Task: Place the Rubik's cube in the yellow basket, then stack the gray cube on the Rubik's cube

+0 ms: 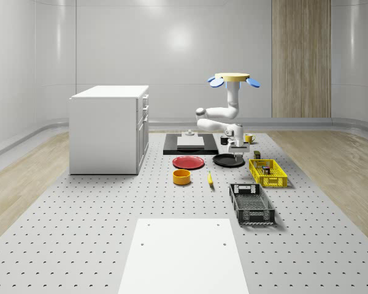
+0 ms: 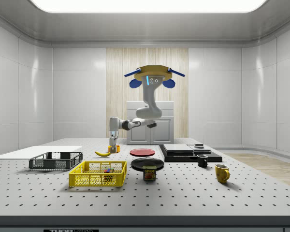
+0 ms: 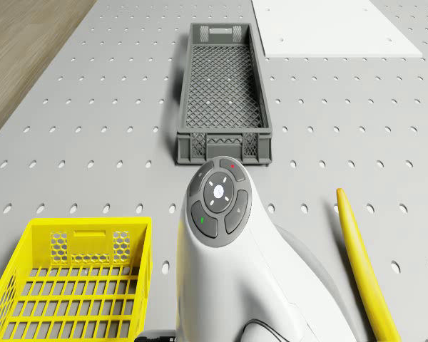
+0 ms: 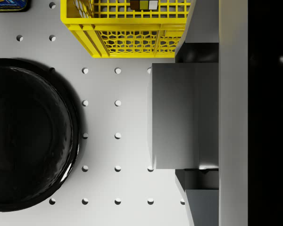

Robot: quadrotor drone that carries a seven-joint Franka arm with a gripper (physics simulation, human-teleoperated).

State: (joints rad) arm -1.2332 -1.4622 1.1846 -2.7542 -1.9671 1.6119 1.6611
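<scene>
The yellow basket point(image 1: 268, 173) sits right of centre in the whole-scene view and holds the Rubik's cube point(image 2: 108, 170). In front of it, lower in that frame, the dark gray crate point(image 1: 251, 204) lies empty. The gripper point(image 1: 236, 146) hangs above the table between the black plate point(image 1: 228, 160) and the yellow basket, pinching the gray cube point(image 4: 175, 116) between its fingers point(image 4: 198, 52). The drone point(image 1: 233, 79) hovers above them, upper right of centre. Around stand a red plate point(image 1: 189, 162), an orange bowl point(image 1: 181, 177), a banana point(image 1: 210, 178), a can point(image 2: 150, 173), a black mug point(image 2: 202, 160) and a yellow mug point(image 2: 222, 173). The perforated table point(image 1: 80, 233) also carries a white cabinet point(image 1: 109, 128) at left and a white sheet point(image 1: 183, 254) at bottom centre, inside pale walls.
</scene>
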